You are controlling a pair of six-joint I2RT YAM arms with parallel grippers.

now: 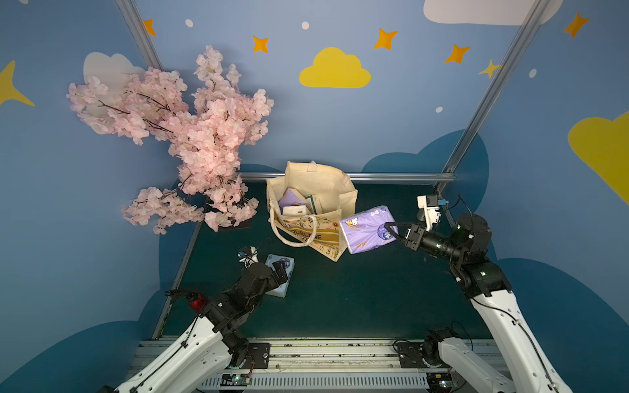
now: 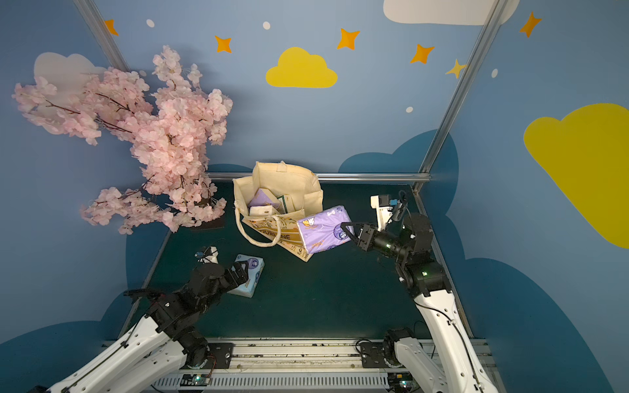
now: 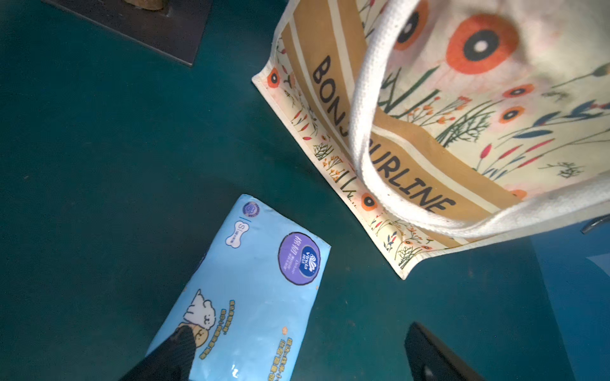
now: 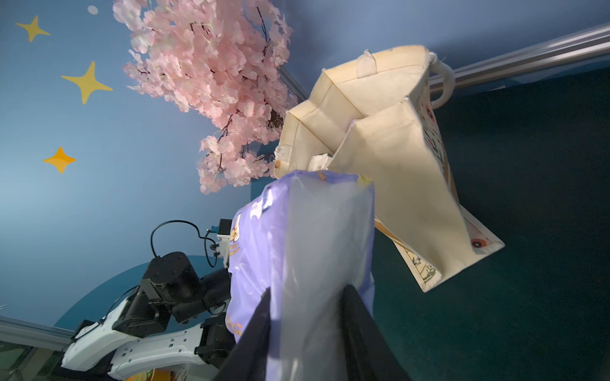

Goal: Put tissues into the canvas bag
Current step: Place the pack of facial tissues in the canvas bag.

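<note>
In the bag [image 1: 326,180]: some packs [image 1: 289,200]. Beside it, the right pincer [image 1: 391,231] clamps a purple pack [image 1: 369,229]. The left pincer [image 1: 279,270] gapes over a blue pack [image 1: 288,277], not yet lifted.

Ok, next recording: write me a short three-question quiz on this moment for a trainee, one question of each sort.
1. True or false: the right gripper is shut on the purple pack, held in the air beside the canvas bag.
2. Multiple choice: the light blue pack lies A) inside the canvas bag, B) on the mat by the left gripper, C) in the right gripper.
3. Fill in: the left gripper's jaws stand ____.
Key: 1 true; 2 B; 3 open.
</note>
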